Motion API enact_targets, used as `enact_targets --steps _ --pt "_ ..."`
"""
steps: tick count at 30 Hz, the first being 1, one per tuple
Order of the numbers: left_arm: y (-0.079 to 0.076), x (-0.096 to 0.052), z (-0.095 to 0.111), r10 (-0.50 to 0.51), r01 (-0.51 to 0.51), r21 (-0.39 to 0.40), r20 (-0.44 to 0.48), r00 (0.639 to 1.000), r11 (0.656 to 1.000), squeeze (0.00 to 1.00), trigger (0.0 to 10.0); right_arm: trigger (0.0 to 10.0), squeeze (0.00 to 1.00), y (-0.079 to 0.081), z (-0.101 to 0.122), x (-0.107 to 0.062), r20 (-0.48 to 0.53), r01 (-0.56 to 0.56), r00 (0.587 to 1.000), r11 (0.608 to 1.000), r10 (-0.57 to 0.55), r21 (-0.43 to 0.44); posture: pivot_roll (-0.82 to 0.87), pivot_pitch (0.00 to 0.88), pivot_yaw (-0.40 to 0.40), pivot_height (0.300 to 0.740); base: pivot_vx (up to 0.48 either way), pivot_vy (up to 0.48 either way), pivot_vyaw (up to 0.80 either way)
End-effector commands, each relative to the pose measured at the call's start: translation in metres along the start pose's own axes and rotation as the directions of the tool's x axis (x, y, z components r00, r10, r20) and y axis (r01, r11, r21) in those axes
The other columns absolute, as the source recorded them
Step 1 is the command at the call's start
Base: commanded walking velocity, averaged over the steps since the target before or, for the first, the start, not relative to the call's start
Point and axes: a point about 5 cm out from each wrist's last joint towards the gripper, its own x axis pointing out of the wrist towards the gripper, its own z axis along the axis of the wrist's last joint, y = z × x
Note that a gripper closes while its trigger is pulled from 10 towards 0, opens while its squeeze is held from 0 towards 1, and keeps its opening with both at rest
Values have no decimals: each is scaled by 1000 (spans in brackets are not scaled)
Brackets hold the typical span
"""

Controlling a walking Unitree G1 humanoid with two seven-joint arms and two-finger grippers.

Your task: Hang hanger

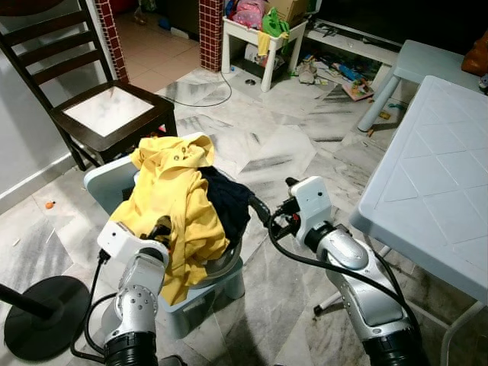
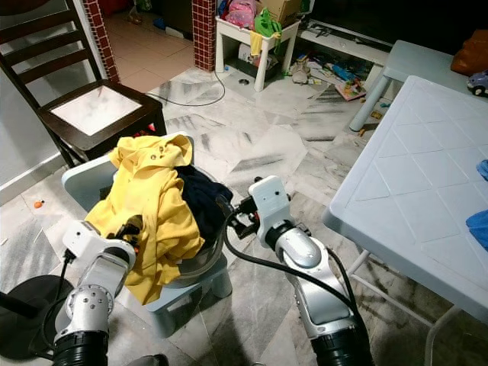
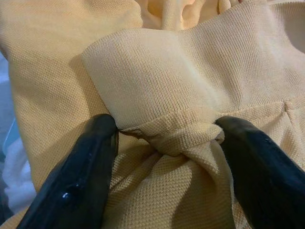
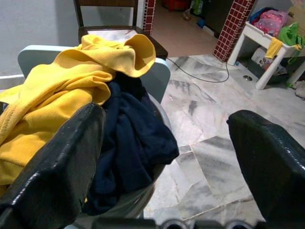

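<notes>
The left gripper (image 3: 164, 143) is pressed into the yellow shirt (image 1: 171, 198) piled on the pale stool (image 1: 103, 183), fingers spread around a bunched fold. The right gripper (image 4: 167, 143) hangs released beside the stool, near the dark garment (image 1: 227, 200). I cannot make out a hanger.

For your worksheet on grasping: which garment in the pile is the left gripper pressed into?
The yellow shirt; the left gripper straddles a fold of it, while the dark navy garment lies beside it.
</notes>
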Motion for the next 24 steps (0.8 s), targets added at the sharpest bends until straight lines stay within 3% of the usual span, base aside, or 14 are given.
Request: enact_targets --steps 1,18,24 --pt "4 -5 -34 34 -35 -10 -103 994 999 0 0 10000 0 -5 2 1 8 15 1000 1000 -15 -7 -56 113 -69 740 0 0 0" --pt "11 -1 -15 77 -77 53 -2 997 996 0 0 10000 0 -4 3 6 18 21 1000 1000 -21 -9 -42 90 -67 740 0 0 0" --pt "16 -3 -4 123 -137 159 94 988 978 0 0 10000 0 -5 2 7 21 24 1000 1000 -23 -10 -39 85 -67 740 0 0 0"
